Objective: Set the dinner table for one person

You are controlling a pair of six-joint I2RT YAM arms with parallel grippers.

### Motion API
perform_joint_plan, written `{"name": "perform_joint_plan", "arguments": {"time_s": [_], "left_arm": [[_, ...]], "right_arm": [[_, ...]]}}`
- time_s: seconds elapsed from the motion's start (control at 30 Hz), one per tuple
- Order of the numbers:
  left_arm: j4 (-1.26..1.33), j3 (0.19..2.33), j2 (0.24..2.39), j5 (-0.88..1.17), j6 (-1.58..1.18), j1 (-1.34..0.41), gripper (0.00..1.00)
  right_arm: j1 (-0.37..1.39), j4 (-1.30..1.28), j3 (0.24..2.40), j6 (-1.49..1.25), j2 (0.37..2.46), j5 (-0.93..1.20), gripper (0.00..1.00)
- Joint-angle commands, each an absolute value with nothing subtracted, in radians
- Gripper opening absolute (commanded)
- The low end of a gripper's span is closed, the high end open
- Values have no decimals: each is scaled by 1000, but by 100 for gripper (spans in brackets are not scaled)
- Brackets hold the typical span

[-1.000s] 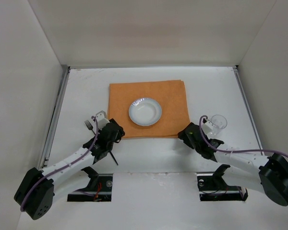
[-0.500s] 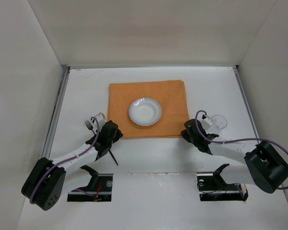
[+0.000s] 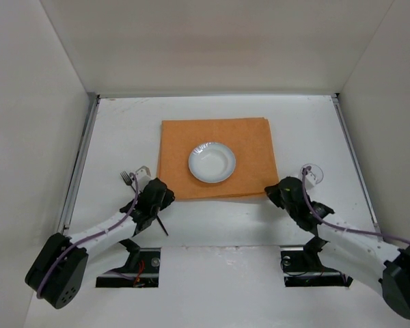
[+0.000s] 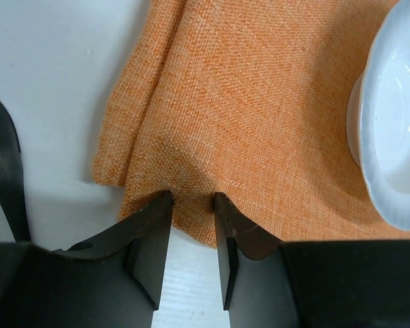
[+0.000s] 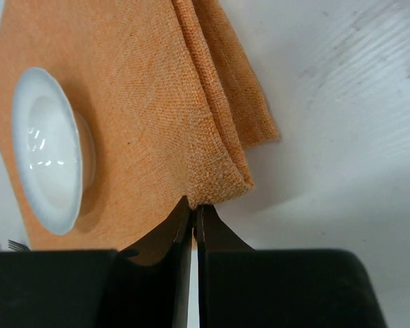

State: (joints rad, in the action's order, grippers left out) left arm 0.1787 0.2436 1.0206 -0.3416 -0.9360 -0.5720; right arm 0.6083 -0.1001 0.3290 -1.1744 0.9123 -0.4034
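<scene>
White walls enclose the dinner table (image 3: 123, 123), where an orange mat (image 3: 246, 137) lies at its middle carrying a white bowl (image 3: 212, 162). The left gripper (image 4: 191, 201) is narrowly open at the mat's near-left corner, holding nothing. The right gripper (image 5: 193, 205) is pinched closed on the near-right corner. A fork (image 3: 127, 178) lies left of the mat and a glass (image 3: 312, 174) stands to its right.

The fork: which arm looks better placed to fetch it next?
Probably left: the fork lies beside the left pincer, which is open; the right pincer is opposite, shut on the mat.
</scene>
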Motion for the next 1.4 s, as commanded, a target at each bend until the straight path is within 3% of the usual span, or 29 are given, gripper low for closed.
{"name": "perform_joint_plan", "arguments": {"time_s": [0.0,0.1,0.17,0.27,0.4,0.73,0.9,1.13,1.37], "left_arm": [[16,210,945,-308,-976,-599,28],[-61,221,865,-316,-985,-607,28],[-98,235,824,-318,-992,-617,29],[-146,264,770,-342,-988,-636,30],[-209,330,735,-431,-921,-636,37],[-241,393,889,-463,-821,-617,43],[-158,396,980,-453,-824,-640,42],[-100,368,999,-390,-824,-625,11],[-147,324,917,-397,-839,-620,4]], "right_arm": [[564,-276,288,-1155,783,-419,6],[503,-331,259,-1120,665,-379,10],[464,-327,244,-1111,617,-330,20],[427,-319,248,-1086,600,-288,43],[429,-347,323,-1026,636,-296,51],[524,-471,578,-848,770,-442,49],[392,-476,612,-776,721,-523,46],[171,-468,617,-750,709,-592,47],[87,-442,626,-736,817,-644,48]]}}
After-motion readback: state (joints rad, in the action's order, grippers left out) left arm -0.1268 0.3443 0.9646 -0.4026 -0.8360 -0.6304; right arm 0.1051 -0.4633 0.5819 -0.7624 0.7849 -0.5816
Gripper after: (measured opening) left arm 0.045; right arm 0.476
